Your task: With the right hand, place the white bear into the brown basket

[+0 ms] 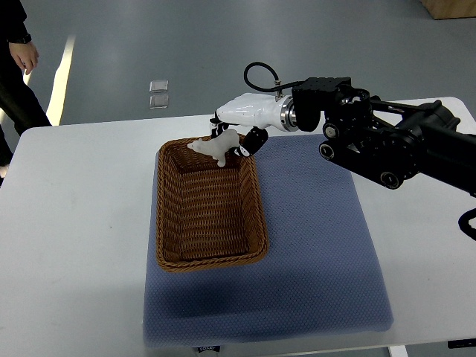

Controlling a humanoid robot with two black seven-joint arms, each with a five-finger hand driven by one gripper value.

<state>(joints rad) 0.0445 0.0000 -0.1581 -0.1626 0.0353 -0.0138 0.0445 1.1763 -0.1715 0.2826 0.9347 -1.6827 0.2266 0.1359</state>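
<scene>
Table [74, 223] is white with a blue mat [312, 253] on it, grey floor behind, and a person [18, 67] standing at the far left. Basket [210, 260] sits on the mat's left side, long axis running near to far. Right arm [401, 145] reaches in from the right, hand [242, 123] over the basket's far rim, fingers pinching the bear [216, 146]. Bear hangs just above the far end of the basket, lying roughly left-right; the left end is the head.
</scene>
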